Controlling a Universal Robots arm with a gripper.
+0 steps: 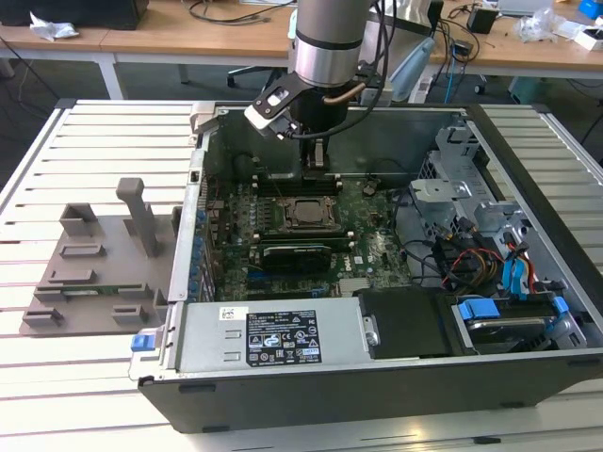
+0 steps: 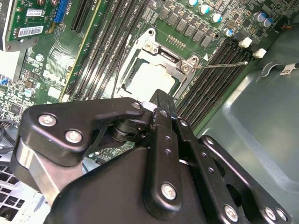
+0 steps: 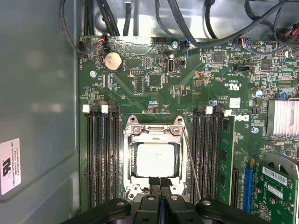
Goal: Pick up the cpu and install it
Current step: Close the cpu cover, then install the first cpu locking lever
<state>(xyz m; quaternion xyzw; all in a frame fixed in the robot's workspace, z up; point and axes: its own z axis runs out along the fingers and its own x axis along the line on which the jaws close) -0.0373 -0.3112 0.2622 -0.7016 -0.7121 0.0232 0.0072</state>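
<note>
Presently, status as follows.

End effector: my gripper [image 3: 160, 183] is clenched, fingertips pressed together with nothing between them, at the lower centre of the first wrist view, poised above the near edge of the socket.

Cpu location: the cpu [image 3: 155, 159] lies flat inside the socket frame [image 3: 129, 154], centre of the first wrist view; in the second wrist view it sits just above my fingers [image 2: 161, 105].

Cpu handling: judged light, rigid and thin, with a smooth metal top likely to slip; the underside is probably delicate. Hold it by opposite edges only, kept level.

Socket lever: a thin wire lever [image 3: 191, 161] runs alongside the frame.

Arm pose: in the exterior view my wrist [image 1: 325, 42] stands vertical at upper centre, tool pointing straight down into the open computer case [image 1: 528, 377].

Surroundings: a grey tray [image 1: 94, 273] rests at the exterior view's left.
</note>
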